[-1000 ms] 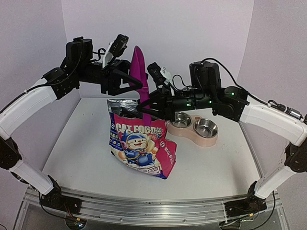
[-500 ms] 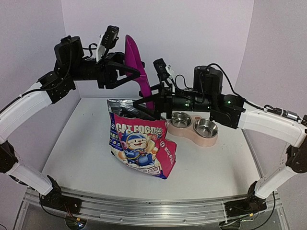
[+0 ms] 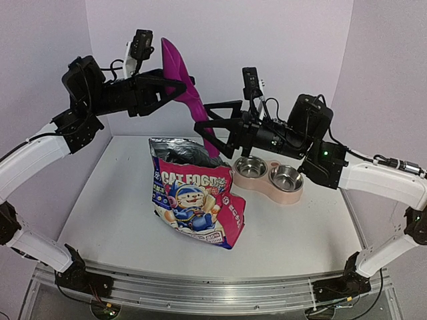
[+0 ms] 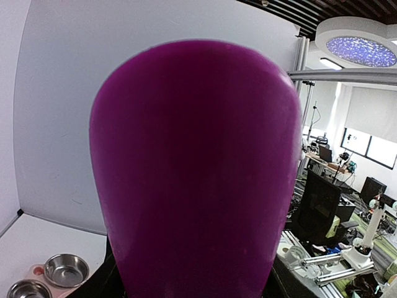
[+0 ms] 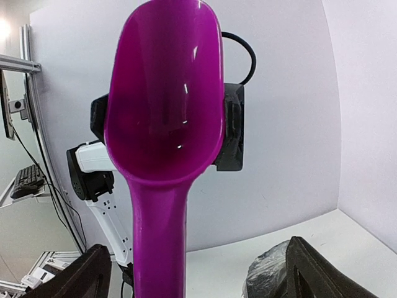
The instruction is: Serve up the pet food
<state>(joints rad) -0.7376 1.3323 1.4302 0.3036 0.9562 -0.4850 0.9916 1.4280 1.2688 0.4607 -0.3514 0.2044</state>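
The pet food pouch [image 3: 197,200] stands upright mid-table with its foil top [image 5: 267,273] open; the kibble itself is hidden inside. A magenta scoop [image 3: 180,80] hangs high above the pouch, bowl up and handle slanting down to the right. My left gripper [image 3: 175,93] is shut on the scoop's bowl, whose back [image 4: 195,174] fills the left wrist view. My right gripper [image 3: 202,117] stands open with the scoop's handle [image 5: 158,248] between its spread fingers, apart from both. In the right wrist view the scoop's bowl [image 5: 164,93] is empty.
A pink double-bowl feeder [image 3: 293,195] with two empty steel bowls [image 3: 252,167] sits right of the pouch; it also shows low left in the left wrist view, as bowls [image 4: 65,270]. White walls close the table at the back and on both sides.
My right gripper has opened, let go of the scoop's handle and moved up. The left arm has carried the scoop higher and to the left.
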